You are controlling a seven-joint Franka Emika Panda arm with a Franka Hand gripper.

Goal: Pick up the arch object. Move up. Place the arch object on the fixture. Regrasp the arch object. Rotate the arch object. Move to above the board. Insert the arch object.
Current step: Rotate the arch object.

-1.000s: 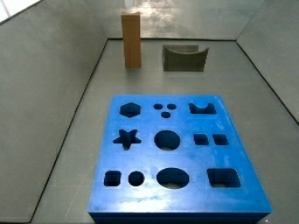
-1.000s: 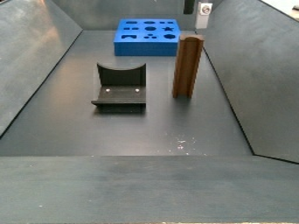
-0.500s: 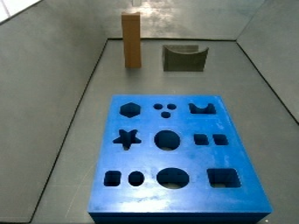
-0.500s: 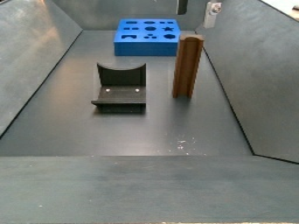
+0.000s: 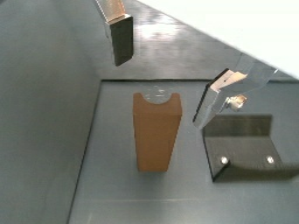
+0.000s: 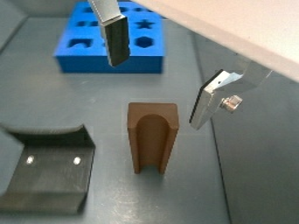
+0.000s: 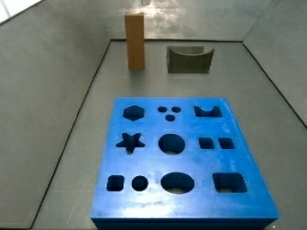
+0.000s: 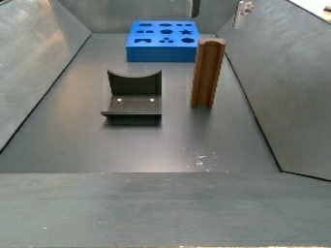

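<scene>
Arch object upright on the floor beside the fixture, far from the board, we see the gripper above it, fingers spread wide, holding nothing.

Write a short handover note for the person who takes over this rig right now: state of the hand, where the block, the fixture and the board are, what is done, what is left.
Hand: open, empty, hovering above the orange block, fingers apart and clear of it.
Orange block: standing upright on the floor, untouched; a wrist view shows an arch-shaped groove in its top end.
Fixture: on the floor beside the block, apart from it, nothing on it.
Blue board: lying flat, all holes empty.
Done: nothing beyond the approach.
Left: grasp the block, lift, set it on the fixture, regrasp, rotate, carry over the board, insert.
</scene>
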